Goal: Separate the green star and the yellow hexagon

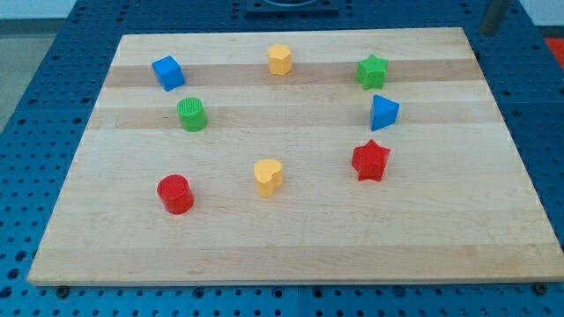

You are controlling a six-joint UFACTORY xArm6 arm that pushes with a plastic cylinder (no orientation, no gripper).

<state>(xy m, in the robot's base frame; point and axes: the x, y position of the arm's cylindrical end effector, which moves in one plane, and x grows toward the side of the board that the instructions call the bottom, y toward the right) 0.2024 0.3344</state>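
The green star (pixel 373 71) sits near the view's top right of the wooden board (pixel 308 238). The yellow hexagon (pixel 279 59) sits at the top centre, well to the star's left, with bare board between them. A dark rod shows at the view's top right corner, beyond the board's edge. My tip (pixel 486 33) is up and to the right of the green star, touching no block.
A blue triangle (pixel 384 113) lies just below the green star and a red star (pixel 370 160) lower down. A blue cube (pixel 167 72), green cylinder (pixel 191 114), red cylinder (pixel 174 194) and yellow heart (pixel 268 176) lie left and centre.
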